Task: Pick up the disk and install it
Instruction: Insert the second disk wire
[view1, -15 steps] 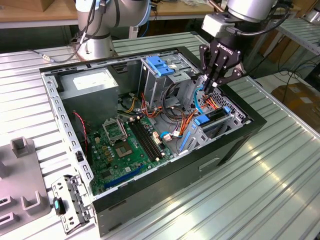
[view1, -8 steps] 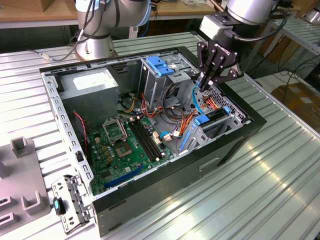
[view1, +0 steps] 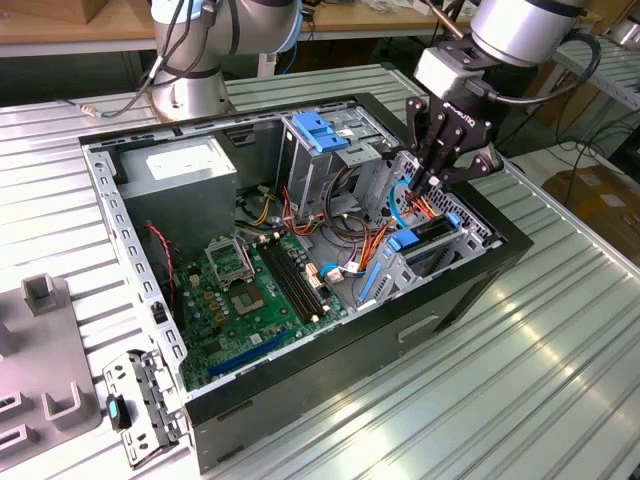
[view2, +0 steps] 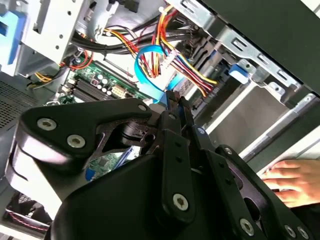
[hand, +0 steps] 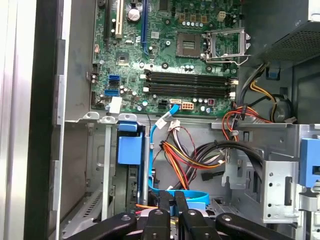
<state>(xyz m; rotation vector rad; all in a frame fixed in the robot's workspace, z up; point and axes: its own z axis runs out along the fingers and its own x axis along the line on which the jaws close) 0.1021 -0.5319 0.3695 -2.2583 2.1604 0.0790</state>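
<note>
The disk (view1: 428, 233) sits edge-up in the drive cage at the front of the open computer case (view1: 130, 250), dark between its blue rails. In the first wrist view its blue rail end (hand: 129, 148) shows beside the cage wall. My gripper (view1: 432, 185) hangs inside the case just above and behind the disk, among the cables. Its fingers are shut together with a blue flat cable between them, in both wrist views (view2: 175, 98) (hand: 173, 199). The looped blue flat cable (view2: 150, 62) lies right at the fingertips.
A bundle of red, yellow and black wires (hand: 187, 155) crosses under the gripper. The motherboard (view1: 250, 290), a grey power-supply box (view1: 185, 165) and a bare blue bracket (view1: 320, 130) fill the case. A person's hand (view2: 290, 180) rests at the case edge. Grey fixtures (view1: 45, 350) stand on the exterior view's left.
</note>
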